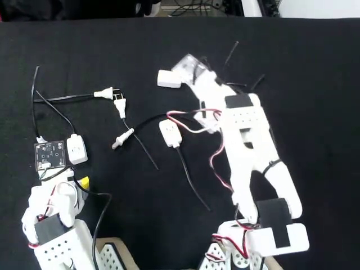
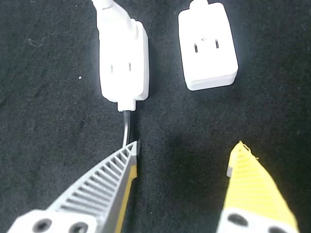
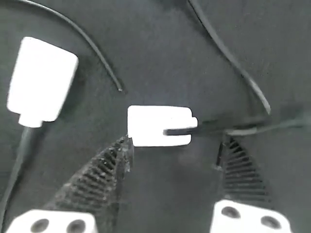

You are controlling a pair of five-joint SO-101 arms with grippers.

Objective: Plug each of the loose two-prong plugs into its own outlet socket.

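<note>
On the desk, right jaws gape wide at a light socket likely to skate unless pinched by its flat sides, left jaws wide near another socket, and the small hard plugs, loose between the arms, want gripping by the body.

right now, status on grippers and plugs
Left gripper open, short of two corded sockets, one with a plug in it. Right gripper open at white block. Three plugs loose, one plugged in. Cables strewn between.
</note>
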